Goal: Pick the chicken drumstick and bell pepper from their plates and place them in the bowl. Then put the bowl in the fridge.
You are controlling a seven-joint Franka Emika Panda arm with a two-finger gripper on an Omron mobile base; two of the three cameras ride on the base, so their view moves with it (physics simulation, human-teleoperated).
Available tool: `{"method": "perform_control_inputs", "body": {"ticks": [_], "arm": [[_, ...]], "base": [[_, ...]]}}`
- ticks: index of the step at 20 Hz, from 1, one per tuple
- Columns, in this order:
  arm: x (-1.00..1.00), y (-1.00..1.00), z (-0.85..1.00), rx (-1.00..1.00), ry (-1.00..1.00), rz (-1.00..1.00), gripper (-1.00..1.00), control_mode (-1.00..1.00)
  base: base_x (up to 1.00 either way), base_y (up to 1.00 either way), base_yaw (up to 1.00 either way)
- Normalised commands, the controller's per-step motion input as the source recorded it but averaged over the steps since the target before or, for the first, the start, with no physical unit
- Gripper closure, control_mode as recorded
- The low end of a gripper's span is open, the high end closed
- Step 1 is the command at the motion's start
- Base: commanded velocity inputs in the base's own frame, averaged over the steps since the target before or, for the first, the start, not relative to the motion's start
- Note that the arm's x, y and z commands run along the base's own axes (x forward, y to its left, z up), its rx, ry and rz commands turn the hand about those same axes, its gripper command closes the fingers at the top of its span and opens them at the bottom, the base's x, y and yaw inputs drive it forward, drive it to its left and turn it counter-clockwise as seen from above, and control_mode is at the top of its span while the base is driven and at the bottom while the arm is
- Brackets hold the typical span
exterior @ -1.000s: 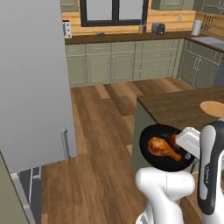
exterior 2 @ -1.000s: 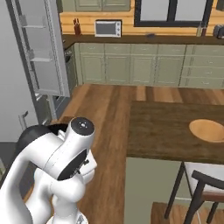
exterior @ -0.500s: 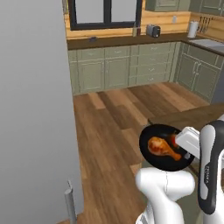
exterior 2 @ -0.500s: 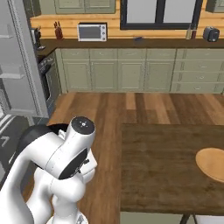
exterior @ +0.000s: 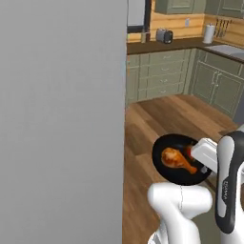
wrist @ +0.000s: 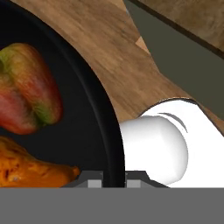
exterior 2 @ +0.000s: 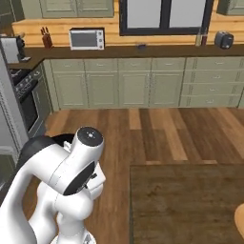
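Two-finger gripper (wrist: pixel 114 177) pinches the rim of the round shallow black bowl (wrist: pixel 94 131). Inside the bowl: glossy orange-brown chicken drumstick (wrist: pixel 30 168) and red-green bell pepper (wrist: pixel 27 94); loading appears done. Beyond the bowl, the tall light-grey fridge (exterior: pixel 62 119) stands near; shelving remains.

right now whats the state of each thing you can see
bowl: held off the floor, gripped at its rim
chicken drumstick: lying in the bowl
bell pepper: in the bowl, beside the drumstick
gripper: shut on the bowl's rim
fridge: grey panel close by on the left
dark wooden table: partly in view
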Motion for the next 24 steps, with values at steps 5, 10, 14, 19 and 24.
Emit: {"method": "perform_control_inputs", "body": {"ticks": [5, 10, 14, 19, 24], "arm": [[0.0, 0.0, 0.0, 0.0, 0.0, 0.0, 1.0, 1.0], [0.0, 0.0, 0.0, 0.0, 0.0, 0.0, 1.0, 1.0], [0.0, 0.0, 0.0, 0.0, 0.0, 0.0, 1.0, 1.0], [0.0, 0.0, 0.0, 0.0, 0.0, 0.0, 1.0, 1.0], [0.0, 0.0, 0.0, 0.0, 0.0, 0.0, 1.0, 1.0]], "base": [[0.71, 0.0, 0.01], [0.58, 0.0, 0.09], [0.57, 0.0, 0.22], [0.31, 0.0, 0.37], [-0.01, 0.0, 0.46]]}}
